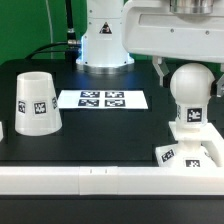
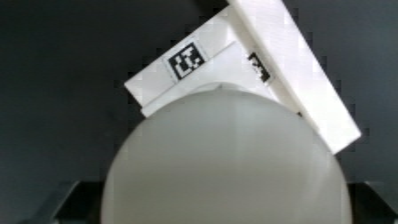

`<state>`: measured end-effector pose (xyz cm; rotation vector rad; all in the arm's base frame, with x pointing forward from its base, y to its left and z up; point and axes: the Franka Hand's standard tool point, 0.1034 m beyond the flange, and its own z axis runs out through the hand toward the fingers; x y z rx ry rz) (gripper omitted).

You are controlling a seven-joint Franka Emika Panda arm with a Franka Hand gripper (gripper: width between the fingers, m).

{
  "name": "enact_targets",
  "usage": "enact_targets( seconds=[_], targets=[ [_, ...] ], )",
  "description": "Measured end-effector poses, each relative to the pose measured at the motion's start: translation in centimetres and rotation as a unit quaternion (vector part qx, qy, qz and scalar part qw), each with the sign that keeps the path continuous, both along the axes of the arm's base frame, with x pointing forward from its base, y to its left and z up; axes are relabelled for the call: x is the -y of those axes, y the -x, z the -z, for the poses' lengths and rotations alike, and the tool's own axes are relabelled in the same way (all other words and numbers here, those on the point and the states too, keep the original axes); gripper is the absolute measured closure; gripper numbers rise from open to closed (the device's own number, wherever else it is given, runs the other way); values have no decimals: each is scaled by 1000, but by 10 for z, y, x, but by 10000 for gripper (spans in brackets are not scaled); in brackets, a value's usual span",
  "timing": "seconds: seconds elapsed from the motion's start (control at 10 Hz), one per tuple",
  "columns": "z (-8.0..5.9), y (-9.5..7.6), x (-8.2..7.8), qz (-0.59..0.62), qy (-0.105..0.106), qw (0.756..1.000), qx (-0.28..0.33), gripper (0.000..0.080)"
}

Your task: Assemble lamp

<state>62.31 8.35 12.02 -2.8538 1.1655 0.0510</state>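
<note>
Exterior view's left: shade (image 1: pixel 35 101) stands alone on the black bench (image 1: pixel 100 135), wide end down. It is a white tapered cup with several black-and-white square tags on its side.

Centre: marker board (image 1: pixel 101 99) lies flat, right beside the shade. Behind it is the arm's white pedestal (image 1: pixel 105 42).

Along the front edge runs a long white rail (image 1: pixel 90 181).

Exterior view's right: base (image 1: pixel 188 150) (image 2: pixel 178 82) is a white stand with tags on its sloping sides, just beside the rail. Bulb (image 1: pixel 189 90) (image 2: pixel 222 150) stands upright on the base. It is white with a smooth rounded head, narrowing to a tagged neck.

Pincer (image 1: pixel 188 72) (image 2: pixel 222 212) hangs over the bulb's head. Its jaws are spread wide, one dark finger on each side. The fingers are against the bulb, so it is gripped.
</note>
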Motion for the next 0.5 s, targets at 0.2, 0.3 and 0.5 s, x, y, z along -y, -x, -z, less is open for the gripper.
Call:
enact_targets(
  seconds=[0.2, 0.3, 0.5],
  targets=[
    [0, 0, -2, 56, -5, 998, -4, 220],
    [0, 0, -3, 82, -9, 997, -7, 220],
    [0, 0, -4, 67, -11, 998, -6, 114]
  ],
)
